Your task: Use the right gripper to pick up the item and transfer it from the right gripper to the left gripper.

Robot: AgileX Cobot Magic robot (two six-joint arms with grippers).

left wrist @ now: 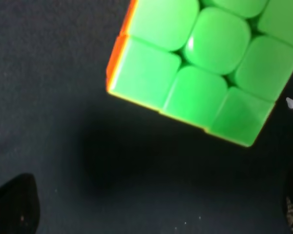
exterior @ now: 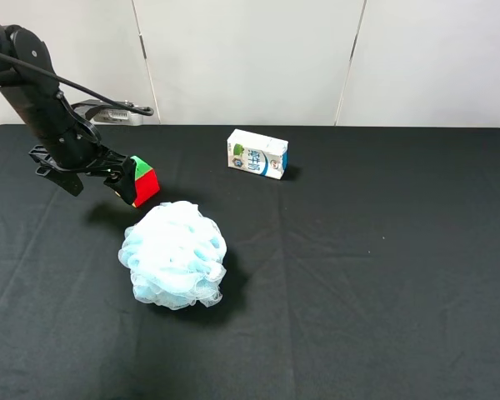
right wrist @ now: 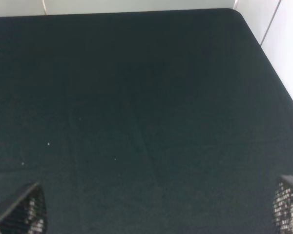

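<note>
The item, a small cube (exterior: 142, 181) with a green top and a red side, is at the left of the black table, just past the tip of my left gripper (exterior: 117, 175). In the left wrist view its green face (left wrist: 205, 63) fills the upper part, with an orange edge. The left gripper (left wrist: 154, 209) has its fingertips (left wrist: 14, 204) wide apart at the frame corners and the cube is beyond them, not between them. The cube rests on the cloth. My right gripper (right wrist: 156, 209) is open and empty over bare cloth. It is out of the exterior high view.
A pale-blue mesh bath sponge (exterior: 173, 255) lies just in front of the cube. A white-blue milk carton (exterior: 257, 153) lies at the back middle. The table's far right corner (right wrist: 234, 12) meets a white wall in the right wrist view.
</note>
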